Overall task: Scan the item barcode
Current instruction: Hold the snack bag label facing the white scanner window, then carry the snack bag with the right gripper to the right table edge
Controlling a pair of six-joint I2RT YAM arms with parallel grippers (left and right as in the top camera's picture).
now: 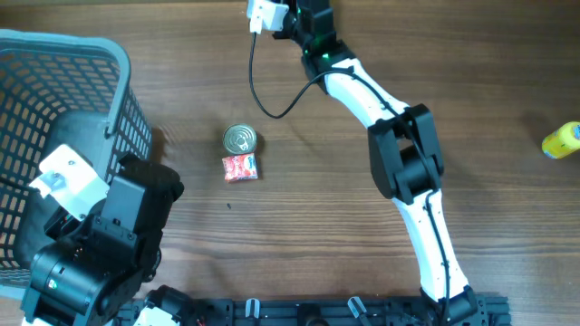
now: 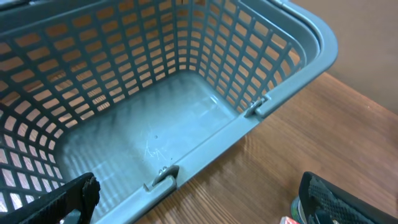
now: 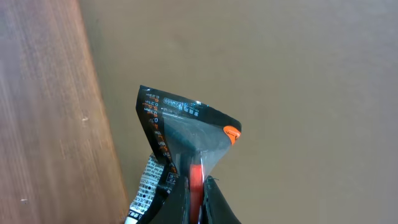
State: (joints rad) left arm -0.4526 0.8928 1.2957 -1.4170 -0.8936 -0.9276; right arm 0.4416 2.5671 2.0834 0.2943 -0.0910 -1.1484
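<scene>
Jaws of the right tool (image 3: 196, 193) are pinched tight on a dark printed sachet (image 3: 186, 127), held just past the wooden worktop's (image 3: 43, 93) edge. The left tool (image 2: 198, 194) gapes wide over the grey-blue basket (image 2: 292, 74) rim. Mid-worktop, a tin can (image 1: 240, 139) stands just beside a red packet (image 1: 240, 167).

Blue-grey mesh basket (image 1: 91, 91) at left, tin can (image 1: 240, 139) touching red packet (image 1: 240, 167), yellow object (image 1: 562, 141) at right edge
</scene>
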